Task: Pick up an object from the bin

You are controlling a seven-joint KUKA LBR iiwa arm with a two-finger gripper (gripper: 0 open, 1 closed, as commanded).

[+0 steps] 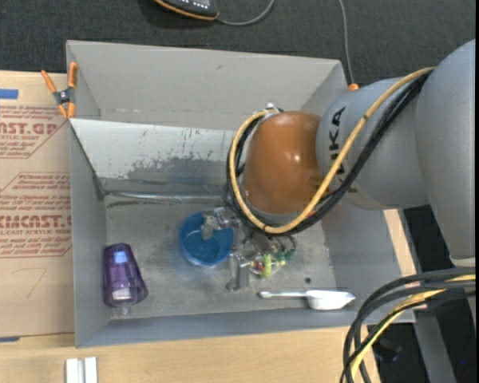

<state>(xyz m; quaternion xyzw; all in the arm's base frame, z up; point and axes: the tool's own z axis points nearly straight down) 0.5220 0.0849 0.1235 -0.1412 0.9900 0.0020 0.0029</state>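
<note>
Where the arm reached in from the right over the grey metal bin (88, 214), its gripper (227, 247) hung low over the middle of the floor, with the brown wrist cover above it hiding much of the mechanism. Two metal fingers (237, 273) showed below that cover and stood apart, so the gripper read as open, with nothing seen between them.

The nearest thing was a round blue plastic cup (201, 244), standing upright with its mouth upward, immediately to the left of the gripper in this view. The farther finger sat over the cup's right rim and the nearer one just off its near-right side. Whether either touched the rim could not be told. Being round, the cup offered no long axis to line up with. The move, as I judged it, turned on a slight shift leftward so that the cup's wall came between the fingers.

A small green-and-red thing (270, 265) lay just right of the nearer finger, close enough to be caught by mistake. A white plastic spoon (313, 298) lay along the front wall, and a translucent purple plastic tumbler (122, 274) lay on its side well apart in the left front corner.
</note>
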